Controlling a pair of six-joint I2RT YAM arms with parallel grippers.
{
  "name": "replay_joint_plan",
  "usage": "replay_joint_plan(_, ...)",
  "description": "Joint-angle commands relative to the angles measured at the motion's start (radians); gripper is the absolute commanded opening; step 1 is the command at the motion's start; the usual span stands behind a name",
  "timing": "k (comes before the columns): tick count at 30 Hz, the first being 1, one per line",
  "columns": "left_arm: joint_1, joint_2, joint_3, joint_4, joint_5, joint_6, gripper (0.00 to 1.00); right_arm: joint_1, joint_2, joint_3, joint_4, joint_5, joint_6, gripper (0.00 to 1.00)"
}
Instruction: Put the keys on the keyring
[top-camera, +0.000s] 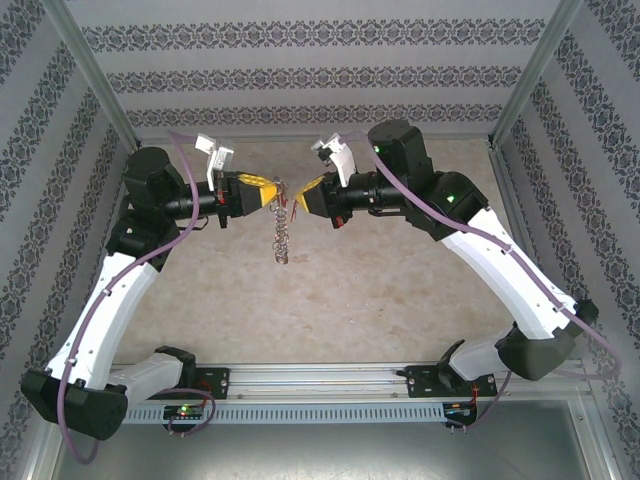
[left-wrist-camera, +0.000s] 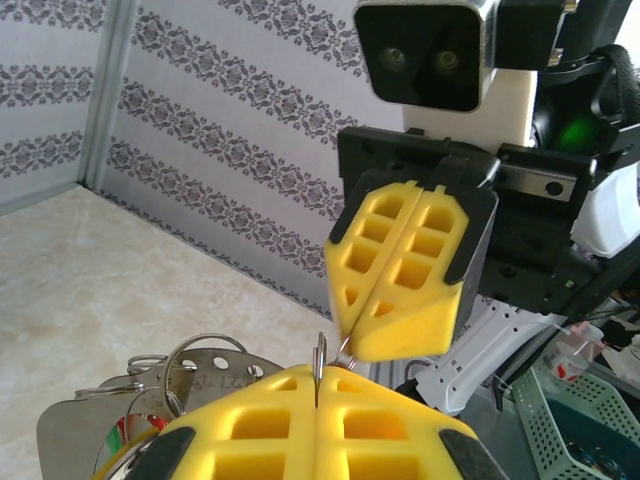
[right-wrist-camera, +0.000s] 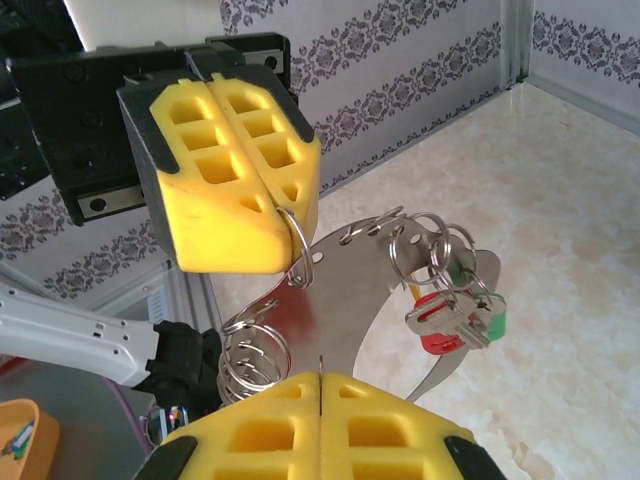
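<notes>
The keyring (right-wrist-camera: 350, 290) is a curved flat steel plate with holes along its edge and several split rings through them. It hangs in the air between my two grippers, above the table's middle (top-camera: 282, 232). Keys (right-wrist-camera: 455, 322) with red and green heads dangle from rings at its right end. My left gripper (top-camera: 262, 192) is shut on one split ring (right-wrist-camera: 300, 250), which I see edge-on between its yellow fingers (left-wrist-camera: 318, 385). Facing it tip to tip, my right gripper (top-camera: 308, 196) is shut on a thin metal thing. A stack of rings (right-wrist-camera: 250, 355) hangs at the plate's lower left.
Patterned walls and aluminium posts (top-camera: 95, 80) enclose the beige table (top-camera: 330, 300). The arms' base rail (top-camera: 320, 380) runs along the near edge. A teal basket (left-wrist-camera: 580, 420) and an orange bin (right-wrist-camera: 20, 440) sit outside the work area.
</notes>
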Motion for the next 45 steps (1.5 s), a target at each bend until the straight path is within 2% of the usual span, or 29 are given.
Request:
replay_joint_plan(1, -0.016, 0.006, 0.039, 0.069, 0.045, -0.019, 0.0, 0.015, -0.007, 0.03, -0.003, 0.023, -0.046, 0.0)
replay_joint_plan(30, -0.043, 0.047, 0.063, 0.075, 0.068, -0.016, 0.0, 0.018, -0.039, -0.009, 0.106, 0.014, -0.092, 0.0)
replay_joint_plan(45, -0.047, 0.042, 0.064, 0.065, 0.07, -0.014, 0.0, 0.017, -0.05, -0.016, 0.092, 0.069, -0.101, 0.0)
